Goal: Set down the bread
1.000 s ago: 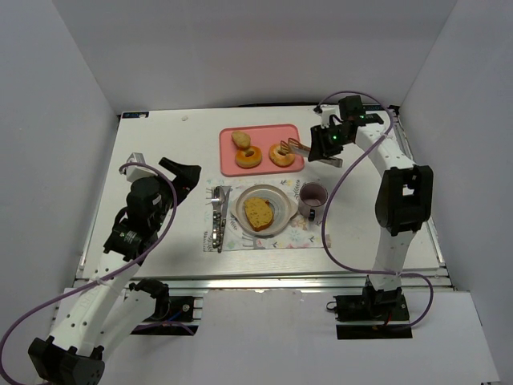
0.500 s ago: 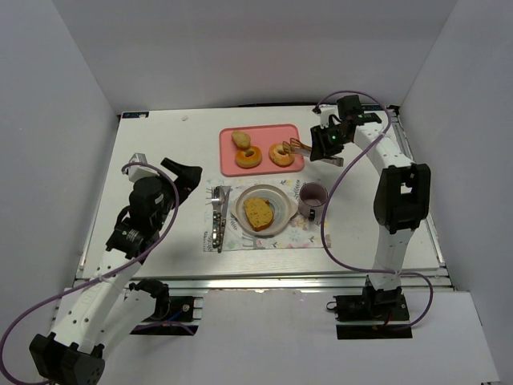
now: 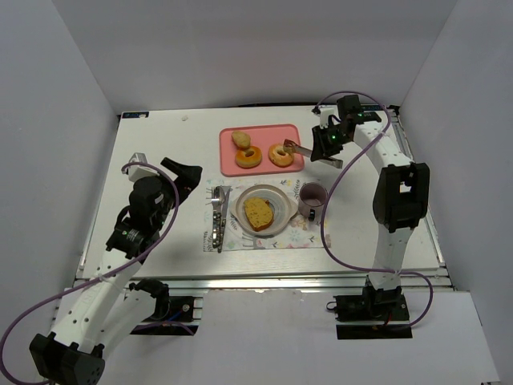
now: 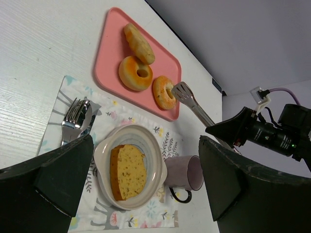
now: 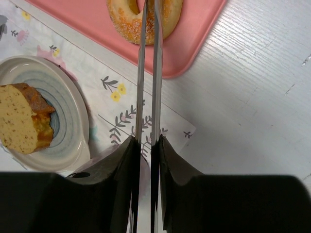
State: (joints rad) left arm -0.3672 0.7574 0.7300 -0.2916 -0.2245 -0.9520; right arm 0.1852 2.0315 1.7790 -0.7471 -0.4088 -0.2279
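From above, I see a pink tray (image 3: 268, 134) at the far side of the bench (image 3: 160, 144) with three breads on it: a lumpy roll (image 3: 240, 139), a left ring (image 3: 248, 156) and a right ring (image 3: 280, 155). Nearer to the arms, a plate (image 3: 277, 199) sits on a flowery mat (image 3: 309, 237). One yellow bread piece (image 3: 258, 213) lies in the plate, and a purple mug (image 3: 312, 195) stands just beside it. So I think the job is partly done: one piece is on the plate and three wait on the tray. The right claw (image 3: 327, 144) is squeezed shut on a pair of tongs (image 3: 300, 150), and the tongs' tip lies on the right ring. The left claw (image 3: 181, 172) hangs off to the left, well apart from all the bread. From the left arm's camera, its two fingers stand wide apart with nothing between them. There the tongs' round tip touches the right ring's edge. From the right arm's camera, the tongs run straight out from the closed claw. Their two thin arms are almost together, and they cross the mat and the tray rim to the middle of the right ring. The tips go out of the picture there, so I cannot tell if the ring is really pinched. I guess that ring goes next, over to the plate.
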